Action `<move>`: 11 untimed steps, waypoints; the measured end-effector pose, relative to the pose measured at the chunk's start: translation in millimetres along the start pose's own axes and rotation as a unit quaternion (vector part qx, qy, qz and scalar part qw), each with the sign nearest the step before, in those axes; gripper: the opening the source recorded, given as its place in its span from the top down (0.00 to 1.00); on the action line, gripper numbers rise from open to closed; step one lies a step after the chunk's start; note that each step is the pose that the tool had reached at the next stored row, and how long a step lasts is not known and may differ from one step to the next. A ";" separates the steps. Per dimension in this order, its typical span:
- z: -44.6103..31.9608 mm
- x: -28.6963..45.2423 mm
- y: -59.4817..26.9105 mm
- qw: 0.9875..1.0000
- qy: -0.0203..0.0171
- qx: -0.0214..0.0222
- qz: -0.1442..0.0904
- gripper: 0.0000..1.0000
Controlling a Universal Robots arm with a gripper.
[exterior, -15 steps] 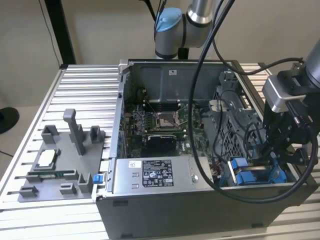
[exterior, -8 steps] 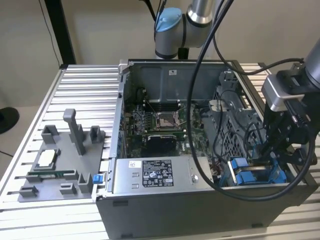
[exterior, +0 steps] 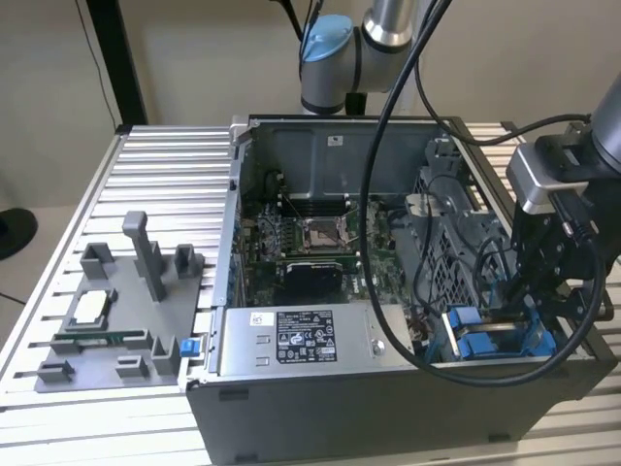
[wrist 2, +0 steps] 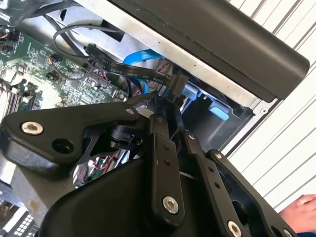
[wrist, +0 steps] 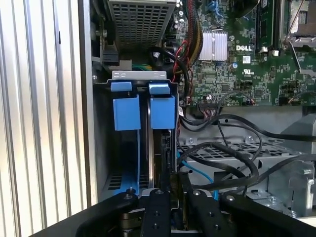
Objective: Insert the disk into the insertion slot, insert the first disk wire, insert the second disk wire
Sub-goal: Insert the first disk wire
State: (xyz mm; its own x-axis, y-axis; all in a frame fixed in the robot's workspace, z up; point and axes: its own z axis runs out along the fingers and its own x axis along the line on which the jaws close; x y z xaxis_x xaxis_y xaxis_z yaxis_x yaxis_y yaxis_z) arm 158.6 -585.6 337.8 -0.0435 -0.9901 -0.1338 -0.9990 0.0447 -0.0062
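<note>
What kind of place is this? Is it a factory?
Probably a robot lab or test bench, not a home: a robot arm reaches over an open computer case on a slatted metal table, with a grey fixture tray beside it.

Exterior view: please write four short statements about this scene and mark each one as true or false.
1. The computer case lies open on a slatted metal table. True.
2. The gripper is above the grey fixture tray. False: it is at the insertion slot, at the exterior view's right.
3. A labelled power-supply box sits inside the case. True.
4. The fixture tray lies on the exterior view's right of the case. False: it lies on the left.
</note>
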 end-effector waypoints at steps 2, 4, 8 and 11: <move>0.0 0.0 -0.1 1.000 0.000 -0.001 0.000 1.00; 0.1 0.0 -0.1 1.000 0.000 -0.001 0.001 1.00; 0.4 0.5 -0.1 1.000 0.000 -0.003 0.001 1.00; 0.7 0.5 -0.1 1.000 0.001 -0.003 0.001 1.00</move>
State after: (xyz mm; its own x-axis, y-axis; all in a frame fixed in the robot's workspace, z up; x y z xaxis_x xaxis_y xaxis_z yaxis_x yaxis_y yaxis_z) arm 158.7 -586.0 337.1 -0.0451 -0.9901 -0.1326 -0.9990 0.0455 0.0003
